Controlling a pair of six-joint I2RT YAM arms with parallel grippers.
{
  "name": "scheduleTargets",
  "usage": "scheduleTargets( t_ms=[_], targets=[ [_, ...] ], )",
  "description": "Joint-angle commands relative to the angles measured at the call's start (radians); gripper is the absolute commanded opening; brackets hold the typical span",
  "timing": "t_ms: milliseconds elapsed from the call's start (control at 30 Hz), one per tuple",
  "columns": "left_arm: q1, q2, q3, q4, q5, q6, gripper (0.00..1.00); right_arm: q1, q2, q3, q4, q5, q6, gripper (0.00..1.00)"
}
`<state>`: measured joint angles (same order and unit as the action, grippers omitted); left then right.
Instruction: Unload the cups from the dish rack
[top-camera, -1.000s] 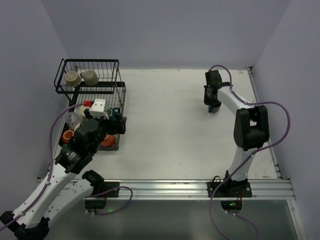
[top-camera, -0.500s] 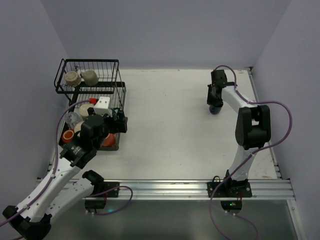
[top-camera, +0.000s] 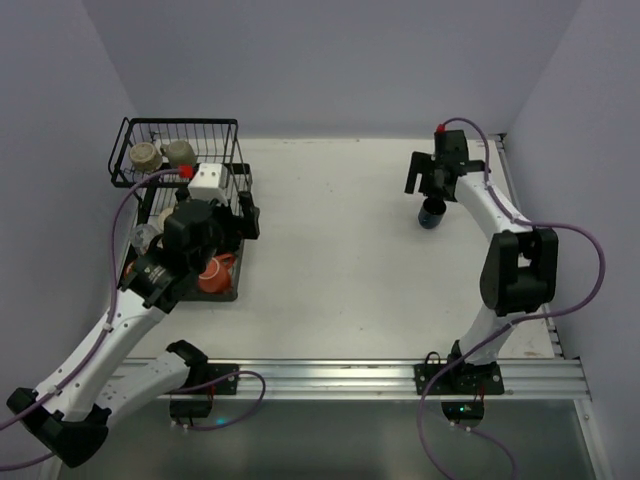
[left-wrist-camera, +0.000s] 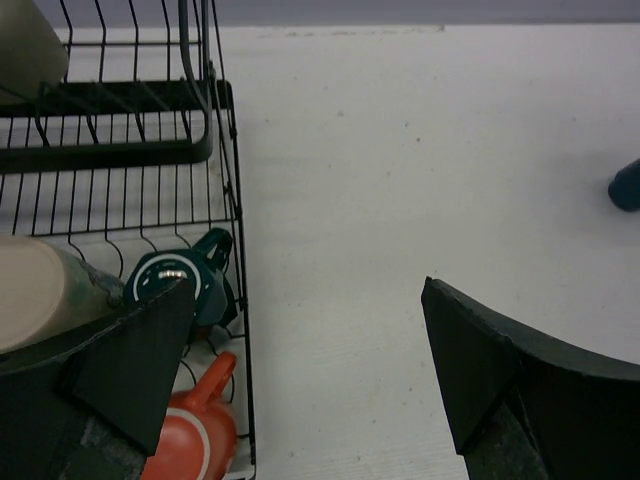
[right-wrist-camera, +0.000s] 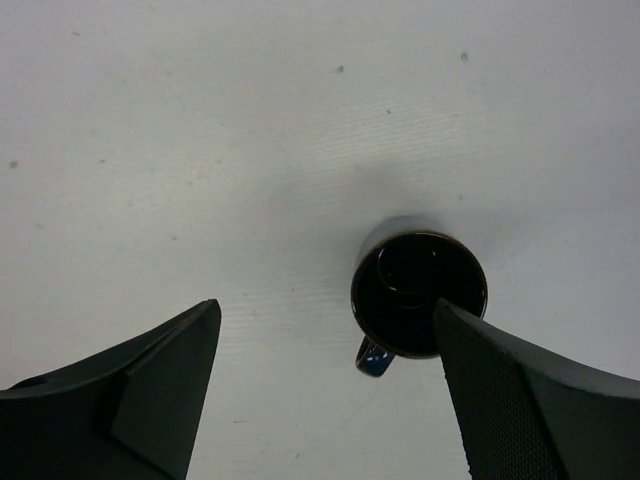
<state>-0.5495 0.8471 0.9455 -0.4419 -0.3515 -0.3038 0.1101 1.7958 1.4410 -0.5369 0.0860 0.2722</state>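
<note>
1 dark blue cup (top-camera: 432, 214) on table (top-camera: 340, 260), perhaps 8 in dish rack (left-wrist-camera: 110, 98); both jaws open, empty.

Open table (top-camera: 330, 250) is left between the dish rack (top-camera: 190, 140) at left and the dark blue mug (top-camera: 432, 214) at right; the rack's side is barred by wires.

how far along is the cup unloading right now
Done: one dark blue cup stands upright on the table, with the right fingers open over it. In hand: nothing. The left fingers hang open at the dish rack, beside a teal mug and an orange cup. Left: at least those two, a cream cup, and two grey-olive cups in the raised basket.
</note>
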Motion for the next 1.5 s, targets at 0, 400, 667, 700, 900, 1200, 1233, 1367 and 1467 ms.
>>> scheduleTargets(
  t_ms=[0, 400, 667, 700, 900, 1200, 1233, 1367, 1467],
  targets=[
    [0.008, 0.076, 0.151, 0.04, -0.059, -0.024, 1.0, -0.001, -0.208, -0.002, 0.034, -0.08, 0.038, 0.91],
    [0.301, 0.487, 0.7, -0.16, -0.087, -0.052, 0.97, 0.043, -0.581, -0.364, 0.299, -0.298, 0.125, 0.94],
    [0.507, 0.728, 0.888, -0.322, 0.045, -0.135, 0.87, 0.06, -0.575, -0.364, 0.301, -0.328, 0.121, 0.94],
    [0.511, 0.753, 0.898, -0.336, 0.036, -0.138, 0.86, 0.06, -0.576, -0.364, 0.302, -0.33, 0.121, 0.94],
    [0.52, 0.817, 0.905, -0.351, -0.017, -0.143, 0.81, 0.072, -0.59, -0.366, 0.302, -0.342, 0.121, 0.94],
    [0.525, 0.879, 0.895, -0.34, -0.052, -0.139, 0.8, 0.091, -0.602, -0.369, 0.298, -0.331, 0.113, 0.94],
    [0.526, 0.885, 0.898, -0.339, -0.049, -0.135, 0.8, 0.094, -0.602, -0.369, 0.298, -0.331, 0.11, 0.94],
    [0.531, 0.929, 0.918, -0.339, -0.037, -0.123, 0.81, 0.106, -0.601, -0.369, 0.296, -0.328, 0.105, 0.94],
    [0.54, 0.949, 0.927, -0.339, -0.041, -0.118, 0.82, 0.112, -0.593, -0.366, 0.295, -0.327, 0.101, 0.94]
  ],
)
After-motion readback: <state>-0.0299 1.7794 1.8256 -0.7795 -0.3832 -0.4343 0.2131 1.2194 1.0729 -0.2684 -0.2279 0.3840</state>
